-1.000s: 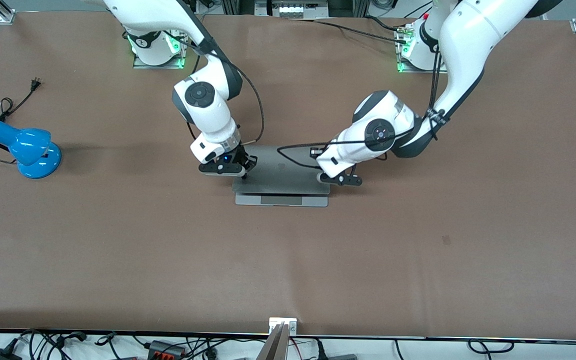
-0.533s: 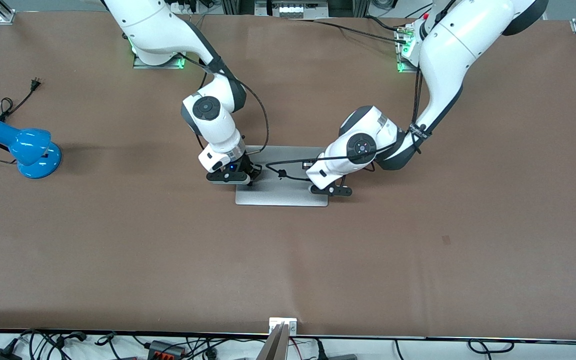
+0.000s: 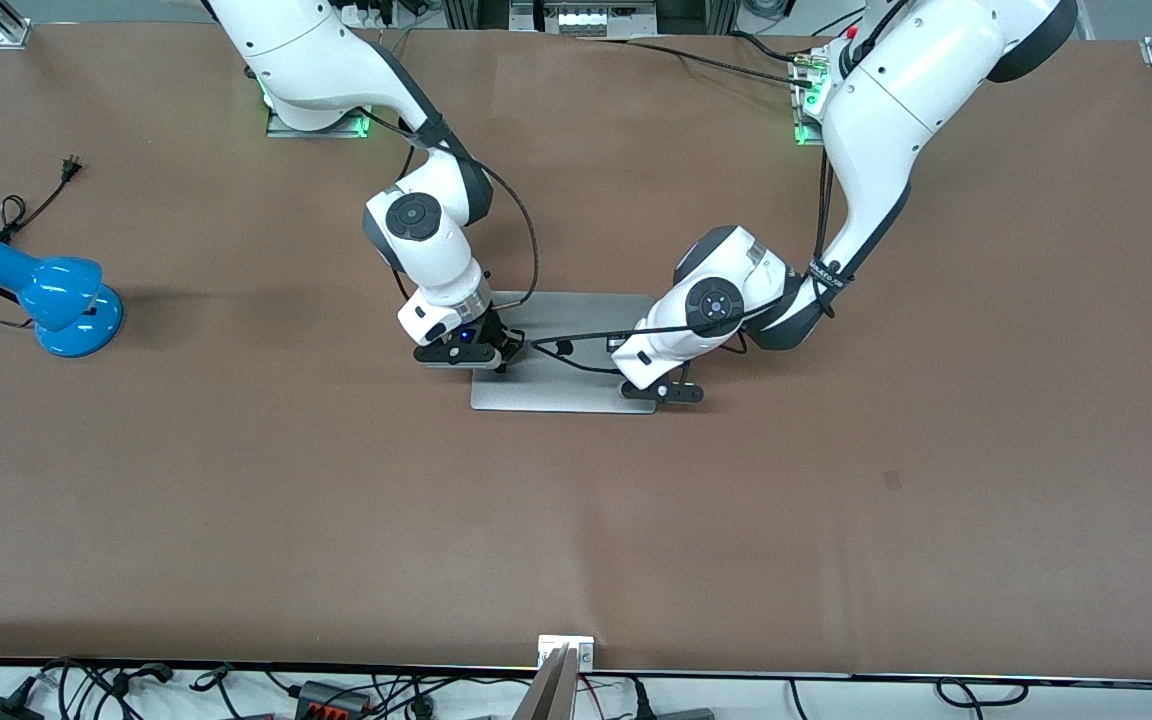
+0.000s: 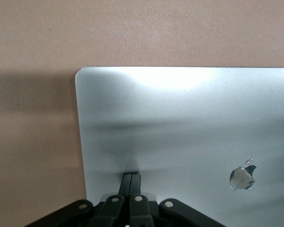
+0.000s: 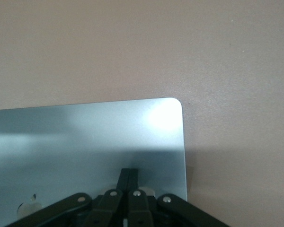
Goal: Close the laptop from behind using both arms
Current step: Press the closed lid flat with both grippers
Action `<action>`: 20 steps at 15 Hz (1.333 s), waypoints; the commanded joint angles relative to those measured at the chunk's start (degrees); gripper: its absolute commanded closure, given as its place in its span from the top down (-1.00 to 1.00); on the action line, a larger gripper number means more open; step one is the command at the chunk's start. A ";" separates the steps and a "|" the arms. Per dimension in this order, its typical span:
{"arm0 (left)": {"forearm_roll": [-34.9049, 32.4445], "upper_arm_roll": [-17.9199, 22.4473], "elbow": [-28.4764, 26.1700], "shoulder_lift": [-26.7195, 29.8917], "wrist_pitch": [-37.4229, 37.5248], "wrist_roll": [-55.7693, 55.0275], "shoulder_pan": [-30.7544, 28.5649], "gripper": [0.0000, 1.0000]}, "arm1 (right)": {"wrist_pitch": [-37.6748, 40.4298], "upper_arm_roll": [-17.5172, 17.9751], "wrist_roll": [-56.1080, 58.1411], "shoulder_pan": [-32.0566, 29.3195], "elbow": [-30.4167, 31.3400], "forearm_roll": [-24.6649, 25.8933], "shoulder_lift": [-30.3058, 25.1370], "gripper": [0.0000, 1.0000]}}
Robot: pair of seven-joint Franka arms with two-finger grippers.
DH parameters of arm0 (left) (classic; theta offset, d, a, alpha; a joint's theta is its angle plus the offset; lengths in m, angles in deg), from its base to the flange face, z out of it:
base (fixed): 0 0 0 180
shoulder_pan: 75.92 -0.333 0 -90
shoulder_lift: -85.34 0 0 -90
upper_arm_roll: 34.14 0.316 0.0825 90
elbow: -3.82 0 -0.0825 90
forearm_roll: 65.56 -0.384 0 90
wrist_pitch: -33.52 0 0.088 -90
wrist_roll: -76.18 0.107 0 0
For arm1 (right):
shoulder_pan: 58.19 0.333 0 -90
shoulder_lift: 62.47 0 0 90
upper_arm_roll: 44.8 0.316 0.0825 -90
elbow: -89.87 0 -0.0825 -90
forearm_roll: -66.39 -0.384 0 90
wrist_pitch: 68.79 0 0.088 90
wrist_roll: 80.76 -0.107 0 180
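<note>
At the right arm's end of the table (image 3: 236,520) sits a blue desk lamp (image 3: 46,292) with its black cord (image 3: 31,205) trailing away from the front camera, well apart from everything else. Wide bare brown surface lies between it and the middle.

The right arm (image 3: 416,215) reaches down from its base to the laptop (image 3: 576,345), which lies flat and shut in the middle of the table, lid up. The right gripper (image 3: 496,358) has its fingers pinched together, holding nothing, tips resting on the lid near the corner toward the right arm's end; the right wrist view shows the closed fingertips (image 5: 128,176) on the silver lid just inside that rounded corner (image 5: 175,105).

The laptop's long axis runs along the table from one arm's end to the other. In the left wrist view the apple logo (image 4: 243,177) shows on the lid. Open table surrounds all four edges, with the widest stretch toward the left arm's end.

The left arm (image 3: 876,130) comes down to the lid's other end. The left gripper (image 3: 636,385) is likewise closed on nothing, its fingertips (image 4: 131,182) pressed to the lid beside the short edge.
</note>
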 commanded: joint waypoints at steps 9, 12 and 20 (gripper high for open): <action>-2.73 1.00 1.84 -0.71 0.07 -1.41 -0.23 -1.00 | -0.24 0.21 1.03 -0.86 -2.02 0.61 1.46 -1.00; -2.82 1.00 1.84 -0.53 0.07 -1.33 -0.32 -1.00 | 2.30 0.30 1.11 -1.21 -2.99 0.61 0.93 -1.00; -2.82 0.65 1.58 1.49 2.96 -0.45 -2.24 -1.00 | 26.10 0.30 1.29 -1.21 -12.65 0.61 -1.71 -1.00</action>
